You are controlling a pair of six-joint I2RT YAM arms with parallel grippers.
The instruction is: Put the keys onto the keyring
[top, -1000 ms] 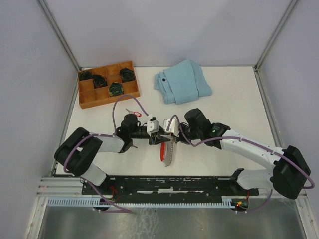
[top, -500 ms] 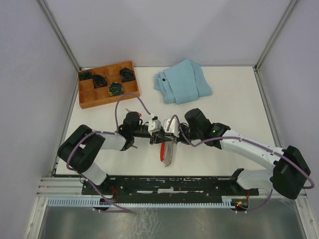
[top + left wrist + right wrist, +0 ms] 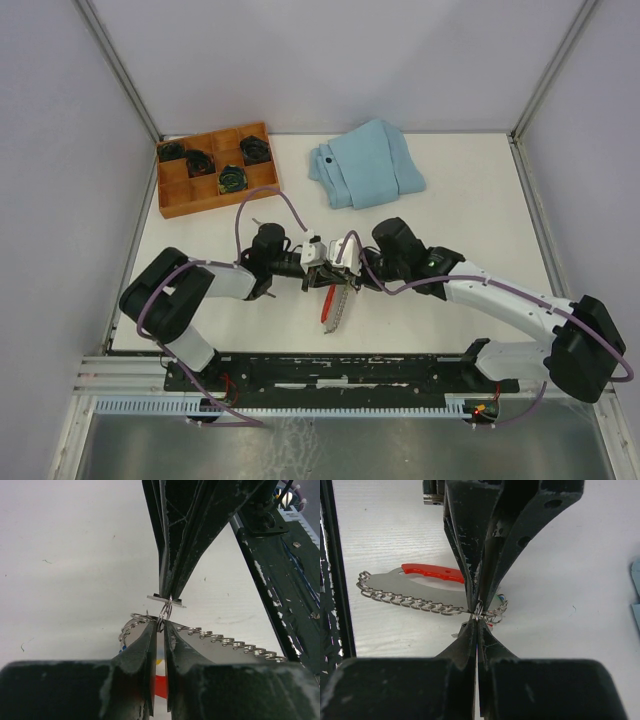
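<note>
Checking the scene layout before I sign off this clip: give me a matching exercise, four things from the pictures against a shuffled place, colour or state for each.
Things
1. wooden tray
2. cloth
3. keyring
4. right gripper

Place, colour or state
A. light blue, folded, at the far side near the middle
B. jaws shut on a small metal loop
C. far left corner, split into compartments
D. red strip with a row of silvery loops, between the two arms

Pairs: 1-C, 2-A, 3-D, 4-B
</note>
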